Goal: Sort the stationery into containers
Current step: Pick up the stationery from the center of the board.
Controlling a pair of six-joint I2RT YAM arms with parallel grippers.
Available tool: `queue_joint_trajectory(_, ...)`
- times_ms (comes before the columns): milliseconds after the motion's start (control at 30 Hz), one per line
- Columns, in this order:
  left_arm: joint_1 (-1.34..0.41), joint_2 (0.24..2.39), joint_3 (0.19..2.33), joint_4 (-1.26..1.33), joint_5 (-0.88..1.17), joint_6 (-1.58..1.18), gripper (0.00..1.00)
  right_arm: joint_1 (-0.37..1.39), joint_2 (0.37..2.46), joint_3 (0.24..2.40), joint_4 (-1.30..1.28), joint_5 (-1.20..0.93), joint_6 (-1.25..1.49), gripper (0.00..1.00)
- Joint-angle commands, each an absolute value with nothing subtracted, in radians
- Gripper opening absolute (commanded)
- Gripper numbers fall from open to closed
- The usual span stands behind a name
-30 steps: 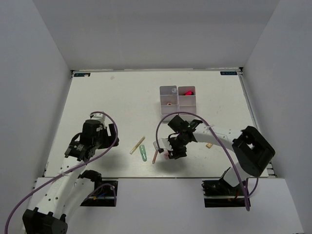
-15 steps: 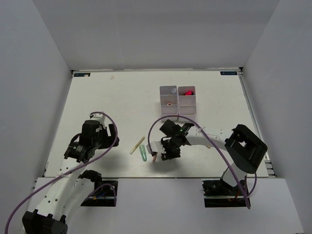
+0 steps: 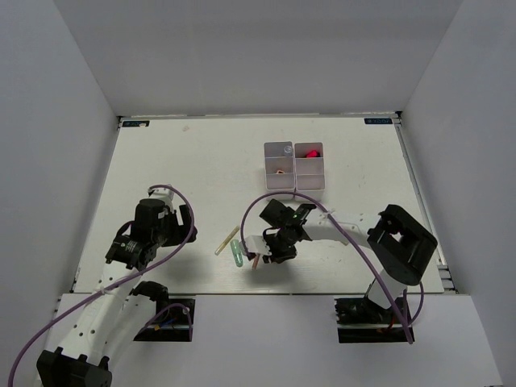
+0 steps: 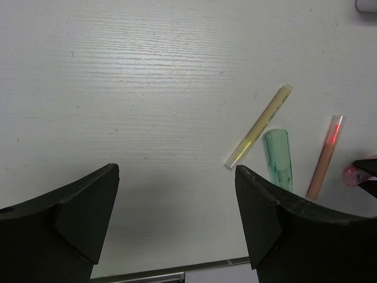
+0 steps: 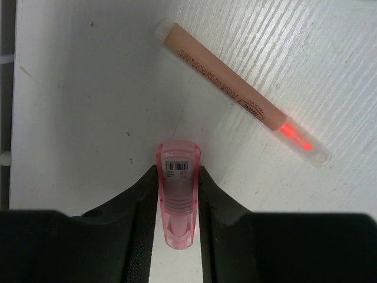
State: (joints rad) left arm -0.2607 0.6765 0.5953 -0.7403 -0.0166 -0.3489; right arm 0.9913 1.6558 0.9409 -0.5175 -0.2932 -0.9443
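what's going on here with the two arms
The right gripper has its fingers against both sides of a pink tube lying on the table, close to an orange stick. The left gripper hangs open off to the left, holding nothing. A green tube and a yellow stick lie loose nearby. The organiser at the far side holds a few items, so the sorting looks partly done.
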Motion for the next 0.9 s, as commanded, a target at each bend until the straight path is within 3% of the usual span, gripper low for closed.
queue_joint_trajectory(0, -0.255, 0.663, 0.584, -0.736, -0.015, -0.342, 0.90, 1.003, 1.743, 0.897, -0.563, -0.255, -0.934, 0.00)
queue_joint_trajectory(867, -0.256, 0.667, 0.583, -0.733, -0.009, -0.339, 0.90, 0.966, 1.566, 1.029, -0.572, -0.089, -0.821, 0.00)
